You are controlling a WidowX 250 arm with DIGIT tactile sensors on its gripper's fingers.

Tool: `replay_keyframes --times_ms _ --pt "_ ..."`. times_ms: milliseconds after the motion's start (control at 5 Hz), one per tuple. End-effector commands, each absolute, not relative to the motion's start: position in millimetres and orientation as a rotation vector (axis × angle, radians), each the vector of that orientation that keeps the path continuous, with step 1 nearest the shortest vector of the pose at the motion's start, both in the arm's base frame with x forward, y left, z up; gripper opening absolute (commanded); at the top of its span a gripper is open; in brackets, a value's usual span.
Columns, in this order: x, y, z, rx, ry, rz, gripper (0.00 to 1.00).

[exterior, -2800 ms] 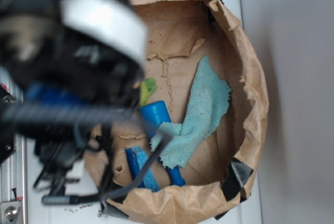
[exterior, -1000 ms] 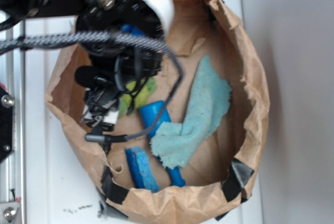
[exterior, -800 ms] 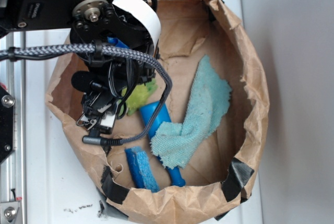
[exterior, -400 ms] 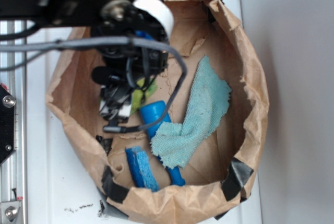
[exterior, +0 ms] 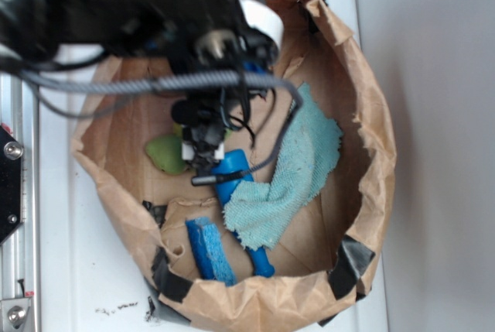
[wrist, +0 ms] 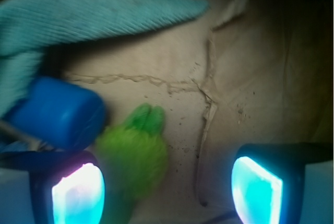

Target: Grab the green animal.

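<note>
The arm has shifted slightly right over the paper bag (exterior: 371,115) in the last moment. The gripper (wrist: 167,182) hangs spread, holding nothing; the green animal (wrist: 136,153) lies just beside its left pad, against the blue cylinder (wrist: 55,112). Off-centre, I'd judge.

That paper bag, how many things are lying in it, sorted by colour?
Green: 1, the green animal
Blue: 2, a blue bottle-like thing and a blue sponge
Teal: 1, the cloth rag
Total: 4, with the robot's gripper open above the paper bag.
</note>
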State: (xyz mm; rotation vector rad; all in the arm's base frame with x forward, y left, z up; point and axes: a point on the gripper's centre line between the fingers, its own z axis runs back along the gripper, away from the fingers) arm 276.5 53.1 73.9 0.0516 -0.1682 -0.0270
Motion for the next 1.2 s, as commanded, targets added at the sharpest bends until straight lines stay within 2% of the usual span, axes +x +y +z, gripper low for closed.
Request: replay_keyframes --times_ms 0,400,800,1000 --pt "274.7 47.9 70.2 0.086 -0.215 0.094 1.00" --pt "263.2 36.3 55.2 0.099 -0.281 0.085 1.00" --pt "267.6 37.9 38.3 0.119 -0.290 0.080 1.00" --pt "273.1 36.1 30.1 0.135 -0.277 0.092 0.95"
